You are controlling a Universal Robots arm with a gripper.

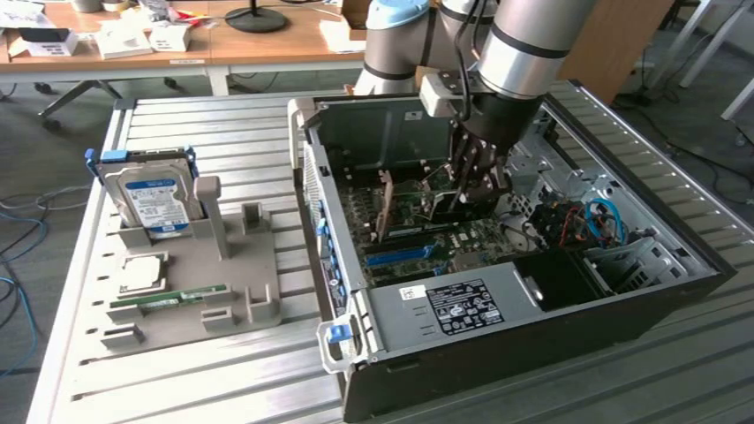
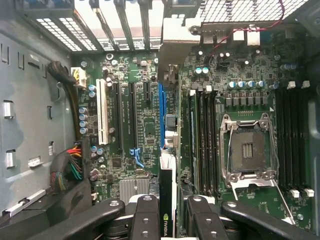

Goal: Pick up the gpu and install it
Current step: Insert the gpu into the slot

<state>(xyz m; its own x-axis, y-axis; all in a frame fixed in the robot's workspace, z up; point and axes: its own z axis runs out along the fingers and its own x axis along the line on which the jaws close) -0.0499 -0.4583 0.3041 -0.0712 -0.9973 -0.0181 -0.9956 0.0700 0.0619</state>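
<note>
Desk point(image 1: 212, 115): you have a slatted metal top, with the case toward the exterior view's right and a grey tray toward its left.
Computer case point(image 1: 531, 353): it lies on its side with the side panel off, so you look straight down into it.
Arm point(image 1: 524, 44): it comes in from the far edge of the desk and reaches down into the open case, over the middle of the board.
Motherboard point(image 2: 145, 125): it covers the floor of the case, with expansion slots on one side and an uncovered processor socket point(image 2: 247, 150) on the other.
Grey tray point(image 1: 253, 300): it sits just beside the case and apart from the arm.
Hard drive point(image 1: 154, 199): you see it standing upright in the tray's far holder, blue label facing you.
Gpu point(image 2: 164, 220): it is inside the case, held on edge above the board, and in the wrist view it runs along the blue slot point(image 2: 161, 110). You probably have it lined up there, but whether its edge is seated you cannot tell.
Claw point(image 2: 167, 205): partly spread, its fingers point(image 2: 145, 215) press on both faces of the gpu, so the card is gripped between them.
Processor chip point(image 1: 139, 272): it lies flat on the tray, in front of the hard drive.
RAM stick point(image 1: 177, 300): it lies flat on the tray, near the chip.
</note>
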